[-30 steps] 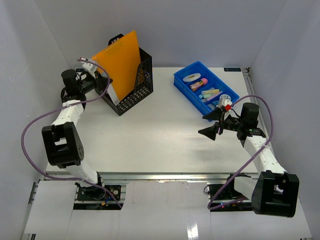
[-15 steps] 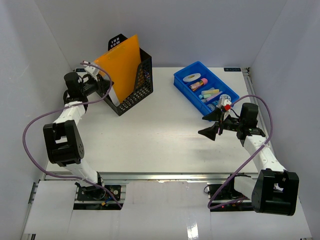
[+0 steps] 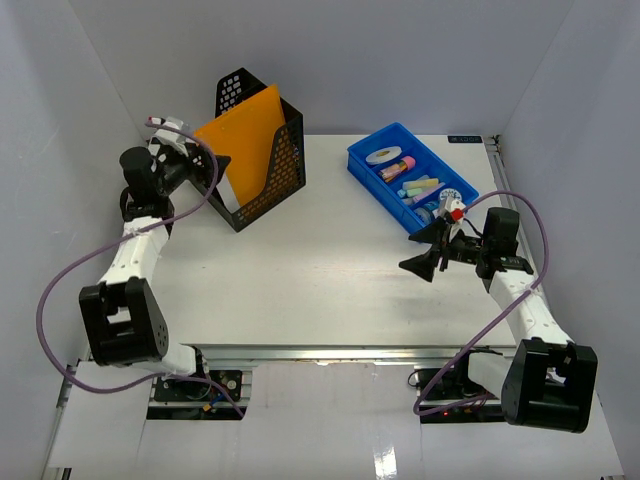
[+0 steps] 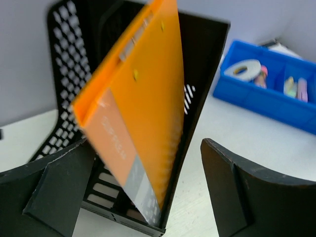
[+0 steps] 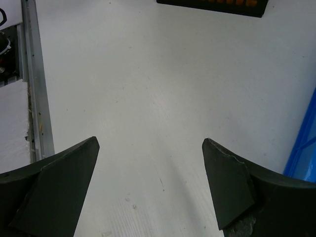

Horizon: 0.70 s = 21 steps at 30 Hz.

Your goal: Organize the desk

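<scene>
At 10 o'clock on the desk [image 3: 300, 290], the left tool [image 4: 147, 143] stood open, holding nothing; the folder [image 3: 248, 135] stood tilted in the holder [image 3: 268, 195] directly ahead, nearer this arm. The right tool [image 5: 150, 139], open, hung over bare desk at 3 o'clock.

Orange folder [image 4: 143, 108] aslant in black mesh holder [image 4: 69, 59], seemingly clear of jaws.

Pretty standard pair: the left arm [image 3: 135, 255] and right arm [image 3: 530, 315] are white tubes with chunky black joints, with a purple cable [image 3: 545, 240] looping off each. The left gripper [image 4: 148, 143] and right gripper [image 5: 148, 140] have fat black wedge-shaped fingers [image 5: 49, 197].
</scene>
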Tool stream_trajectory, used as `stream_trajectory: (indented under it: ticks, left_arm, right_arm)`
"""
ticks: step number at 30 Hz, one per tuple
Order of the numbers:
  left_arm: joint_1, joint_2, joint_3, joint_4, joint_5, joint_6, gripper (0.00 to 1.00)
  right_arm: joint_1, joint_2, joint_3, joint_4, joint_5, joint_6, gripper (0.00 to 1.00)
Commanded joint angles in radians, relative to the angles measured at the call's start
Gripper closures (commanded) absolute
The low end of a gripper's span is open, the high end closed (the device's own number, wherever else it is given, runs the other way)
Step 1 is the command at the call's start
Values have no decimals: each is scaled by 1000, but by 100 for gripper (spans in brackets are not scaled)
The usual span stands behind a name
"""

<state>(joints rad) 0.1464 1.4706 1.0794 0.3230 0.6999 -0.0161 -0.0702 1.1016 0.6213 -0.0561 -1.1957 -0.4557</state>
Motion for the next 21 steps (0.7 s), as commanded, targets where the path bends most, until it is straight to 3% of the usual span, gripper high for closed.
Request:
stream_trajectory:
  ticks: [1,3,6,13,21]
  left_arm:
    - [-1,-201,15,-60,-165,-118,2]
    - [-1,-296,-4,-100,-184,-165,2]
    - [-1,-445,-100,-120,-145,-263,2]
    - [-1,-779,-402,-109,134,-492,2]
    - [-8,-988,-648,-155,316,-466,2]
  right_arm:
    - [-20,-24,88,-127,100,-38,2]
    - [-29,-51,97,-150,177,-34,8]
    - [-37,-111,101,-173,313,-5,10]
    - [-43,-215,93,-217,611,64,10]
    - [-43,-274,77,-231,790,246,10]
